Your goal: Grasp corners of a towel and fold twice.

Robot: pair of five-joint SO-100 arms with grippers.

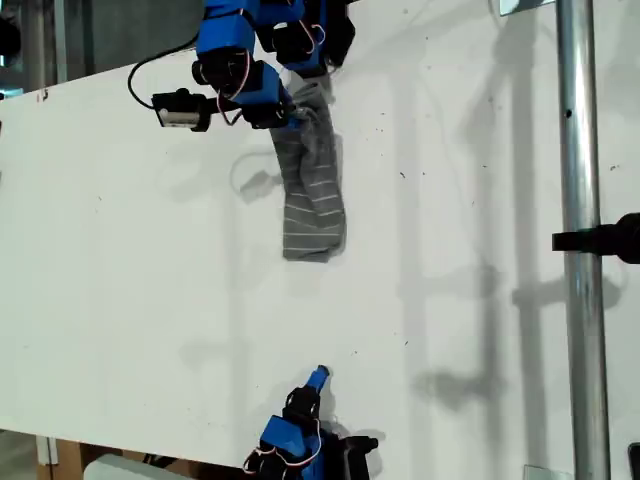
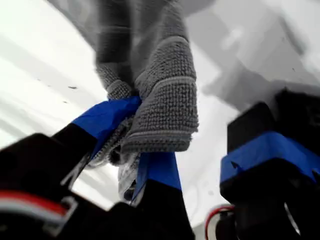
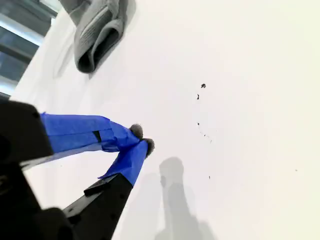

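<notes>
My first end effector (image 2: 131,131) pinches the bunched hem of the towel (image 1: 312,195), which hangs onto the white counter (image 1: 460,300); my second end effector (image 3: 136,142) sits closed and empty, well apart

I see the towel (image 1: 312,196) grey with thin white stripes, the counter (image 1: 150,280) white, and my first gripper (image 2: 131,134) blue-taped over black.

towel (image 2: 165,107): grey looped terry cloth, rough | table (image 1: 150,300): smooth matt white | pole (image 1: 583,250): shiny metal
</notes>
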